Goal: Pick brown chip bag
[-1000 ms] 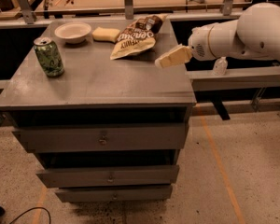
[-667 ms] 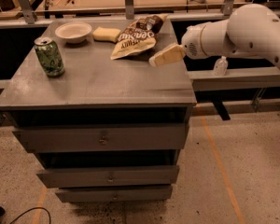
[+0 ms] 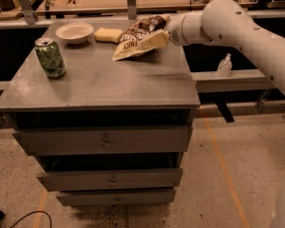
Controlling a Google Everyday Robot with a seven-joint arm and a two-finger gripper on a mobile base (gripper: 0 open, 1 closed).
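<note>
The brown chip bag (image 3: 133, 41) lies crinkled at the back of the grey cabinet top (image 3: 104, 82). Its dark brown end points to the back right and its tan-cream end with dark lettering points to the front left. My gripper (image 3: 155, 39) reaches in from the right on the white arm (image 3: 218, 20). Its cream tip lies over the bag's right edge and hides part of it.
A green can (image 3: 50, 57) stands at the cabinet's left. A white bowl (image 3: 74, 32) and a yellow sponge-like block (image 3: 108, 34) sit at the back, left of the bag. A small clear bottle (image 3: 224, 65) stands on a ledge to the right. Drawers are below.
My gripper has moved left from beside the cabinet's right edge to the chip bag's right side. The bag, can, bowl and block have not shifted.
</note>
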